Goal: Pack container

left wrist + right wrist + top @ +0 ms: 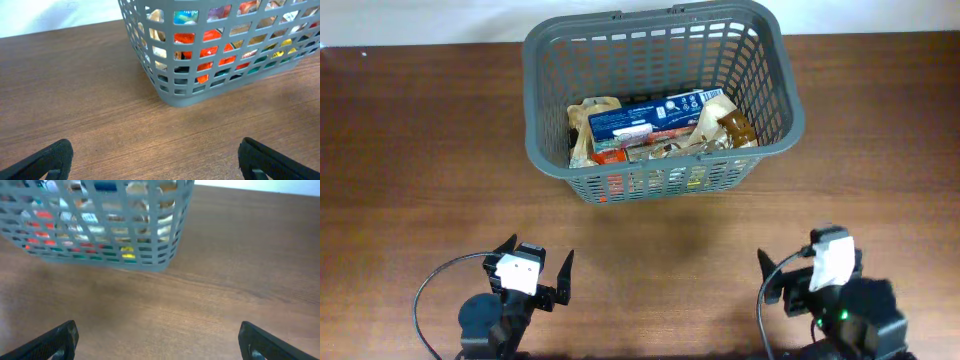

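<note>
Overhead, left gripper (536, 254): jaws spread wide, holding nothing and touching nothing, at the table's (410, 150) near edge.
Overhead, right gripper (808, 260): one dark finger shows at its 9 o'clock side and the other is hidden, so the width cannot be told from here; nothing is in it.
Overhead, container (532, 110): upright on the table, well apart from both grippers, at about 1 o'clock from the left one and 11 o'clock from the right one. A blue packet (650, 118) lies on top of brown and orange wrappers inside.
Left wrist, left gripper (155, 165): fingers (47, 160) far apart at the lower corners, with bare wood between them.
Left wrist, container (172, 95): at 1 o'clock, its rounded corner nearest, with red, yellow and green packets showing through the slots.
Right wrist, right gripper (157, 345): fingertips (272, 342) wide apart, gripping nothing.
Right wrist, container (162, 266): at 11 o'clock, clear of the fingers, its contents blurred.
</note>
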Robot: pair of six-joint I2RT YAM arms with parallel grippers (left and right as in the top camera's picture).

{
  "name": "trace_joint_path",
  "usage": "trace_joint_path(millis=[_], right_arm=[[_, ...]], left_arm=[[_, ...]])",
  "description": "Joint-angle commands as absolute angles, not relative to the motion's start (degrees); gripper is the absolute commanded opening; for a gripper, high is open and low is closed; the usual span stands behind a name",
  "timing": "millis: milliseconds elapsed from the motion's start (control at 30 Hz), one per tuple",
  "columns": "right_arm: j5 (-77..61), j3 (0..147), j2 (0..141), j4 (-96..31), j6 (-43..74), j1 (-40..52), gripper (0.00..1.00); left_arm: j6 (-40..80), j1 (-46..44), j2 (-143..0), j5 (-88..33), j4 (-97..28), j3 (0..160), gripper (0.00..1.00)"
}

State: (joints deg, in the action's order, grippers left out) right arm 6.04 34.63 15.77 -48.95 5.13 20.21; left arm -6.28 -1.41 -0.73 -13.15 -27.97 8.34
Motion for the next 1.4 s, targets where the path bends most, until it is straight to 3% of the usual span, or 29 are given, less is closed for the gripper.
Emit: trace_joint_path(millis=[0, 233, 667, 1367], right_arm=[[5.3, 28.2, 9.1, -48.5, 5.0, 20.6, 0.99], [5.4, 19.3, 0.5, -48.6, 4.9, 20.6, 0.99], [5.1, 11.2, 0.2, -48.2, 5.0, 20.6, 0.99], [5.1, 9.4, 0.2, -42.8, 5.0, 20.6, 0.99]], left_arm=[[-5.8, -1.0, -0.3, -13.8, -27.8, 7.9, 0.99], [-5.8, -1.0, -0.3, -13.8, -27.8, 7.9, 0.99], [-5.8, -1.0, -0.3, -13.8, -27.8, 7.9, 0.99], [-5.8, -1.0, -0.3, -13.8, -27.8, 7.9, 0.99]])
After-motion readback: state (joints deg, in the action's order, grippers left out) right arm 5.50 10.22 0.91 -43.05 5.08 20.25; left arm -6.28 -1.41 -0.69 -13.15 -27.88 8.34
